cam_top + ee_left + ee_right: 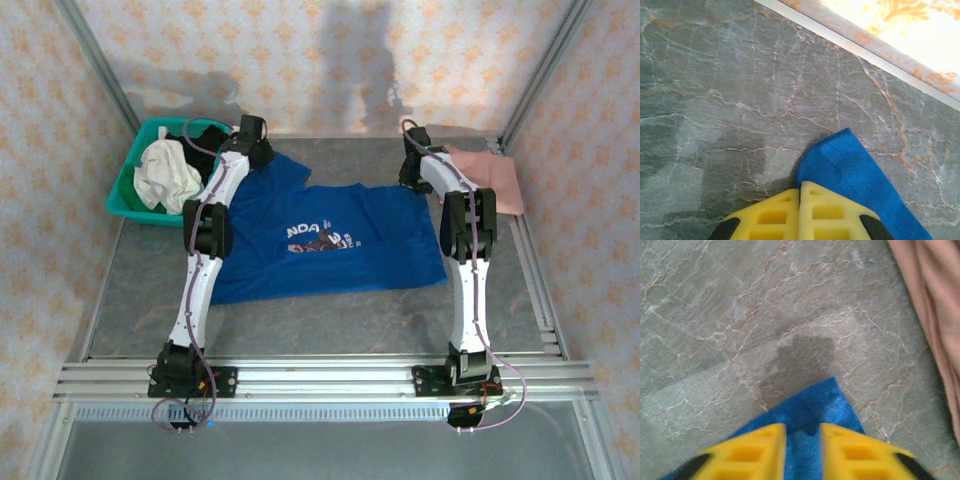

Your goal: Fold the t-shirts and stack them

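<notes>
1. The blue t-shirt (330,245) lies spread on the grey table (330,320), print up, between the two arms.
2. The left gripper (800,186) is at the shirt's far left corner with its yellow fingers pressed together. Blue cloth comes out right at their seam, so it seems pinched there.
3. The right gripper (803,427) is over the far right corner, its fingers a narrow gap apart with blue cloth between them.
4. The pink t-shirt (490,178) lies at the table's far right, near that gripper.
5. A teal basket (125,205) holding clothes stands at the far left.
</notes>
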Motion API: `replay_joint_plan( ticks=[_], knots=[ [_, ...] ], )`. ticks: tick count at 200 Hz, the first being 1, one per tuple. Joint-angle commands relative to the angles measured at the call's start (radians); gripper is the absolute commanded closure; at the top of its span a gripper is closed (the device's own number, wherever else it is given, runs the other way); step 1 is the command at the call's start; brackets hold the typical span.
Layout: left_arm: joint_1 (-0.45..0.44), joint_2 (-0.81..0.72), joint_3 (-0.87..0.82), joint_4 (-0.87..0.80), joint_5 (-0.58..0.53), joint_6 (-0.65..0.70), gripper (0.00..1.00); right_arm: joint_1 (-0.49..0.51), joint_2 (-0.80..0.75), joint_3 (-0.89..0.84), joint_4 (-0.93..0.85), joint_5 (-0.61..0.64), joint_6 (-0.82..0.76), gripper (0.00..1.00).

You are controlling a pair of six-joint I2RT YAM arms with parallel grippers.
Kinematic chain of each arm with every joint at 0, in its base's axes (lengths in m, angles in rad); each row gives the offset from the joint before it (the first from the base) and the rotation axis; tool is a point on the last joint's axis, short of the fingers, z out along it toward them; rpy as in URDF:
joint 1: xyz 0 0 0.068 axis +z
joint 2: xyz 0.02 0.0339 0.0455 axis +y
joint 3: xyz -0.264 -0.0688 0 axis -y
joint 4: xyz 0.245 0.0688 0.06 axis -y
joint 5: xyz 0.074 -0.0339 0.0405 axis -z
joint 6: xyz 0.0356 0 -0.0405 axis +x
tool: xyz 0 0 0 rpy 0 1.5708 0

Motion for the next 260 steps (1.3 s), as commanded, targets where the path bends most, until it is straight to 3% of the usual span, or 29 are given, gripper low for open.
replay_joint_plan(
  ticks=[1, 19, 57, 78, 89, 96, 115, 133, 141, 148, 158, 186, 231, 260],
  knots=[
    [0.017, -0.097, 0.020, -0.074, 0.074, 0.058, 1.00, -0.007, 0.001, 0.062, -0.079, 0.084, -0.021, 0.91],
    [0.018, -0.153, 0.013, -0.109, 0.077, 0.085, 1.00, -0.009, -0.030, 0.055, -0.081, 0.085, -0.026, 1.00],
    [0.022, -0.305, -0.104, -0.102, 0.124, 0.105, 1.00, -0.010, -0.108, 0.008, -0.068, 0.066, -0.017, 1.00],
    [0.020, -0.350, -0.189, -0.062, 0.074, 0.104, 1.00, -0.013, -0.106, 0.004, -0.052, 0.070, -0.021, 1.00],
    [0.021, -0.327, -0.179, -0.068, 0.064, 0.100, 1.00, -0.013, -0.078, 0.037, -0.073, 0.071, -0.019, 0.87],
    [0.021, -0.300, -0.158, -0.079, 0.074, 0.096, 1.00, -0.015, -0.058, 0.060, -0.091, 0.077, -0.014, 0.83],
    [0.021, -0.247, -0.110, -0.117, 0.100, 0.076, 1.00, -0.015, -0.023, 0.087, -0.103, 0.061, -0.006, 0.79],
    [0.022, -0.262, -0.166, -0.062, 0.136, 0.067, 1.00, -0.015, -0.012, 0.085, -0.088, 0.047, -0.004, 0.86],
    [0.021, -0.269, -0.173, -0.054, 0.139, 0.069, 1.00, -0.016, -0.007, 0.087, -0.083, 0.045, -0.007, 0.79],
    [0.022, -0.274, -0.171, -0.056, 0.133, 0.073, 1.00, -0.018, 0.003, 0.102, -0.092, 0.046, -0.010, 0.64],
    [0.021, -0.281, -0.171, -0.062, 0.124, 0.084, 1.00, -0.021, 0.026, 0.137, -0.124, 0.052, -0.012, 0.52],
    [0.027, -0.296, -0.170, -0.088, 0.113, 0.104, 1.00, -0.025, 0.072, 0.187, -0.163, 0.062, -0.020, 0.44],
    [0.035, -0.308, -0.172, -0.102, 0.138, 0.108, 1.00, -0.035, 0.123, 0.230, -0.205, 0.054, 0.012, 0.46],
    [0.037, -0.326, -0.168, -0.114, 0.149, 0.111, 1.00, -0.039, 0.148, 0.263, -0.208, 0.009, 0.020, 0.60]
  ],
)
